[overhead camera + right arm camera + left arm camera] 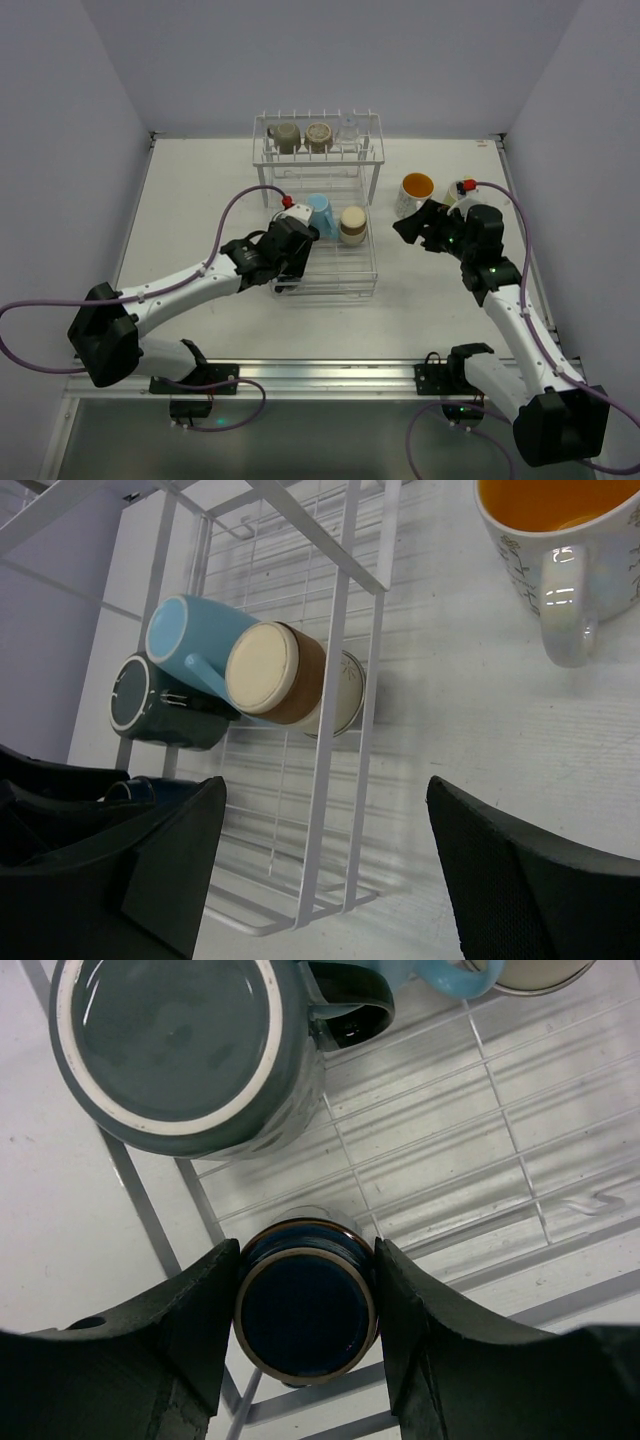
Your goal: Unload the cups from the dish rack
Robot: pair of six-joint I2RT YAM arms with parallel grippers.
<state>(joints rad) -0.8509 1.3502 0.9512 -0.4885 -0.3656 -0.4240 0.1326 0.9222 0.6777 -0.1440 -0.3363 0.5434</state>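
Evidently the left gripper (305, 1260) clamps a small dark blue cup (305, 1325), base up at lower centre in the dish rack (325, 293) basket, ready for lifting out. The right gripper (325, 790) hangs open and empty beside the orange-lined mug (560, 540) on the tabletop (480, 710).

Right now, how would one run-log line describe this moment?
left end effector: shut on small dark-blue cup in dish rack | right end effector: open, empty | white-orange mug: on table
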